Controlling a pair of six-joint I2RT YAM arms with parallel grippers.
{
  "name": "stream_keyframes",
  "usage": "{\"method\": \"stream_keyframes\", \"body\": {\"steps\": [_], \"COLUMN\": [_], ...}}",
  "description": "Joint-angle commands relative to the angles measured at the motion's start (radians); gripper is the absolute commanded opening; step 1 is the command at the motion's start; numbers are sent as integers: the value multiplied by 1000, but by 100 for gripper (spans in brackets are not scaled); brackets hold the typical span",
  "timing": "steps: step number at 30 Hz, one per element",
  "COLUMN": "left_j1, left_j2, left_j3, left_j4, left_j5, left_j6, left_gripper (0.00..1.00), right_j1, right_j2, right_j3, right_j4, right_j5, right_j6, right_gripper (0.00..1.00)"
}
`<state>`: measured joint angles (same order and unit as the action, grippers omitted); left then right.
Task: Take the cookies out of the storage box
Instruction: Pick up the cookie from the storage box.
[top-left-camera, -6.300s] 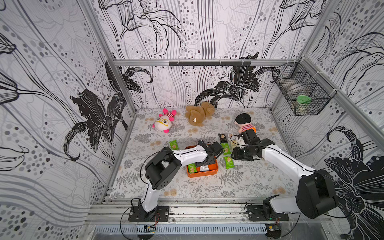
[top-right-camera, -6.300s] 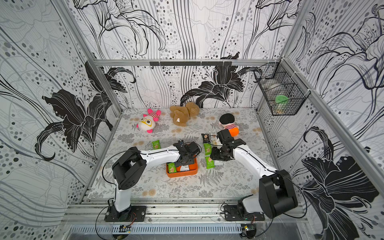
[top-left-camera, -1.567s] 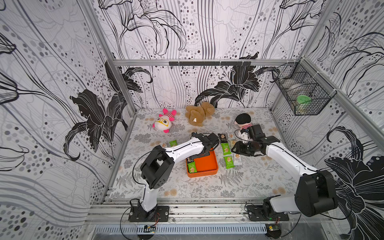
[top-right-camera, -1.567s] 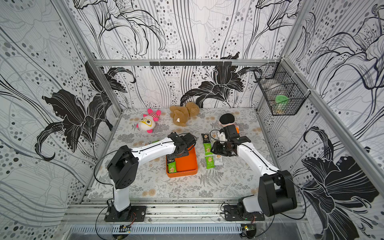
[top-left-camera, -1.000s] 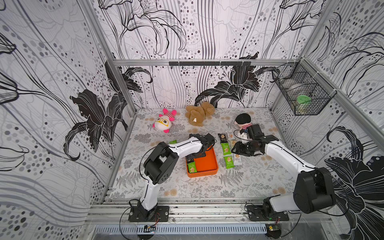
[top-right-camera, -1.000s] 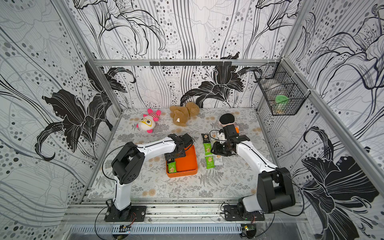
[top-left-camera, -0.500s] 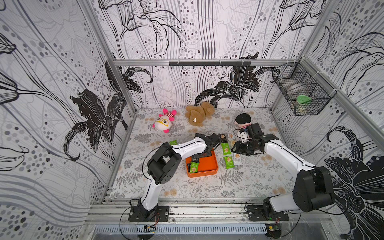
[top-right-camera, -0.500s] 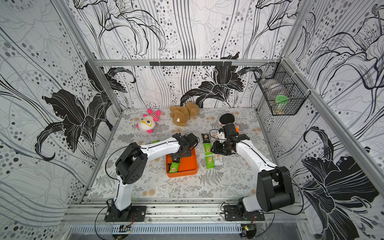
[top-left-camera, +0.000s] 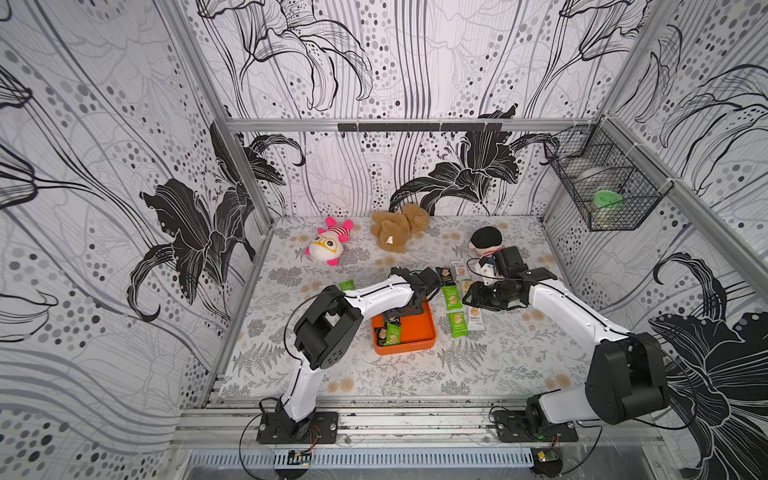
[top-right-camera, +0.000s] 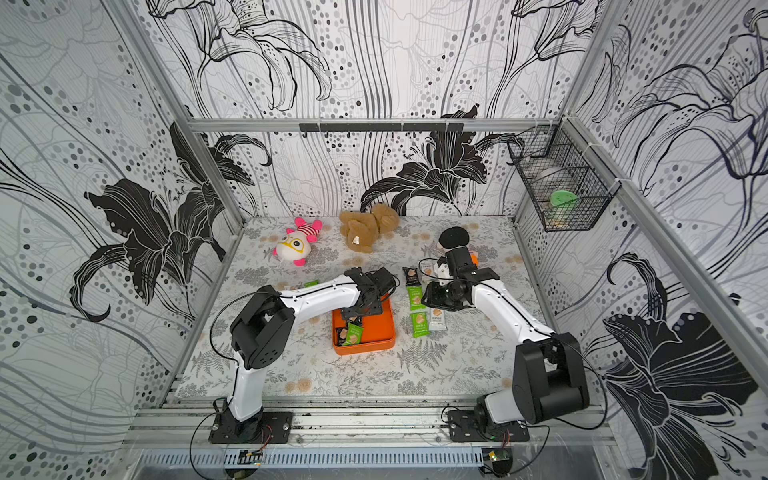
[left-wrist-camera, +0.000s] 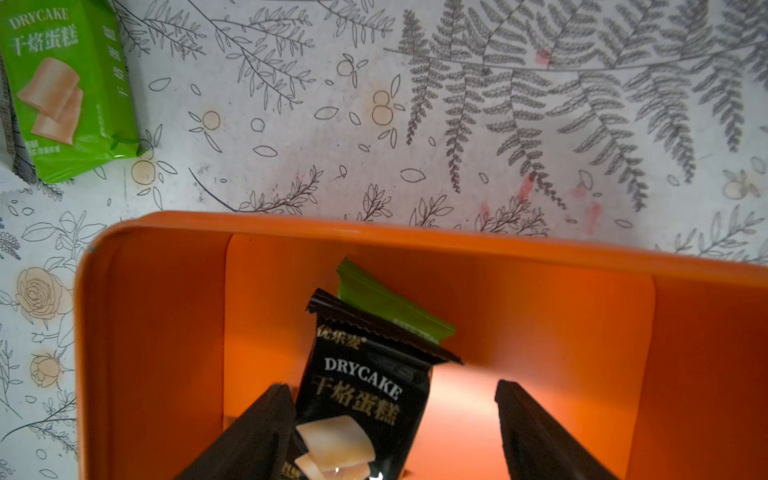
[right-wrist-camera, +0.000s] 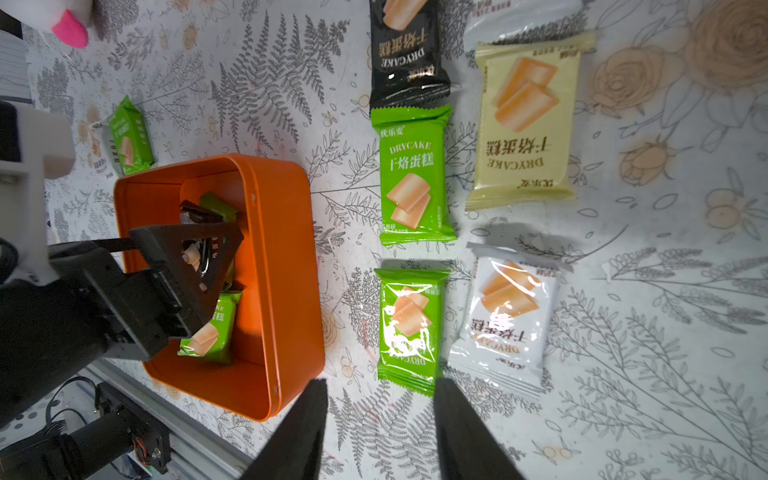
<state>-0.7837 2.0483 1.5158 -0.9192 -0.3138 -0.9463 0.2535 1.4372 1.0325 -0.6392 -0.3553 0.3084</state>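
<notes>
Inside the box (left-wrist-camera: 374, 230), the left fingers (left-wrist-camera: 257, 436) stand wide open around a black packet (left-wrist-camera: 365, 395). It touches one finger only, its long axis along the fingers and its crimped end toward the wall ahead. A green packet (left-wrist-camera: 386, 303) pokes out beneath it, and a second green packet (right-wrist-camera: 208, 332) lies near the box's front wall. Beside the box on the counter (right-wrist-camera: 644, 291), three packets (right-wrist-camera: 411, 178) lie end to end, parallel to its side wall, with pale packets (right-wrist-camera: 525, 124) farther out. On that same side, the right fingers (right-wrist-camera: 299, 436) hover slightly parted and empty.
</notes>
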Motion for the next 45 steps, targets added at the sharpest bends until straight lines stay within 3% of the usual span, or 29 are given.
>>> {"method": "stream_keyframes", "body": {"steps": [1,9,21,28,31,45], "left_j1": [16,46,59,65,65,69], "left_j2": [-39,-63,-62,-83,-92,-130], "left_j3": [-28,-65,-85,-151,-158,-95], "left_j4": [42,81,128,182,185,143], "left_j5": [14,26,44,79,77,63], "left_j6": [42,66,108,97,95,103], "left_gripper": [81,78,59,59,54,47], "right_j1": [-6,-5,-5,-5,-6,-5], "right_j2": [7,19,20,16,14,9], "right_j3": [17,28,32,34,37,52], "right_j4": [-25,-25,-44,-48,-50,-62], "right_j5": [10,12,52,59,61,61], "right_j6": [-4,7,27,33,35,39], "right_gripper": [47,47,47,47,47,47]}}
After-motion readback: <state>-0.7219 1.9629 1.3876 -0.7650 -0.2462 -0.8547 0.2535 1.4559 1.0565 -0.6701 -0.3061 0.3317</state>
